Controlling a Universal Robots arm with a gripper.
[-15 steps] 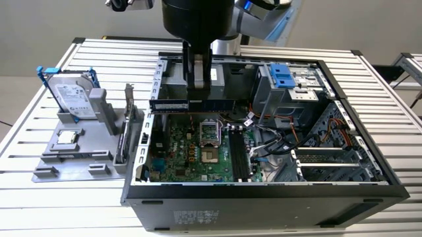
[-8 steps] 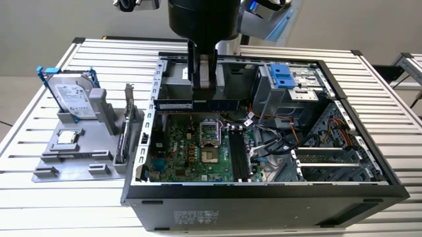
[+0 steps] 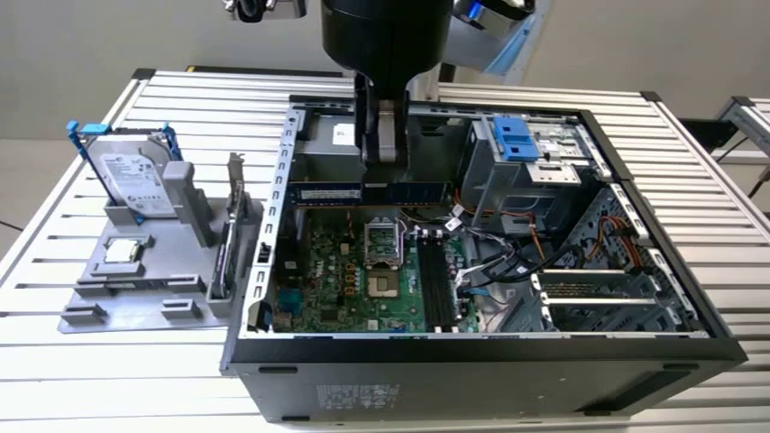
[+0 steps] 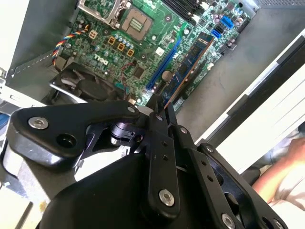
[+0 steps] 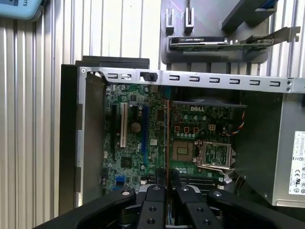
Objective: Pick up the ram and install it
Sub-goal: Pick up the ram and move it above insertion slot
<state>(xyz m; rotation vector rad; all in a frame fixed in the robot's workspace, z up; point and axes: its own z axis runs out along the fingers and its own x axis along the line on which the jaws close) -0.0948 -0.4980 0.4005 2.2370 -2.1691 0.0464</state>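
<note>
Exterior view, read from its left to its right. On the slatted counter [image 3: 722, 234] you see a grey stand [image 3: 132, 302] carrying a silver hard drive [image 3: 126, 176] in a blue frame. Just beside the drive, a card [image 3: 224, 262] with a metal bracket is set on edge. Next is the open computer case [image 3: 481, 361], its green motherboard [image 3: 349, 280] facing up. The arm [image 3: 385, 36] hangs from above into the far half of the case. Its hand [image 3: 385, 183] is pinching the ram [image 3: 325, 192] near mid-length. The stick is held level and on edge above the motherboard, crosswise to the black memory slots [image 3: 435, 280] nearer the camera. Further right are a drive cage [image 3: 529, 135] with a blue latch and a tangle of cables [image 3: 506, 257]. In both wrist views you look along the black fingers [image 4: 157, 143] [image 5: 155, 205] closed against the stick's flat faces. There the ram [image 4: 195, 55] [image 5: 167, 138] appears edge-on over the board.
</note>
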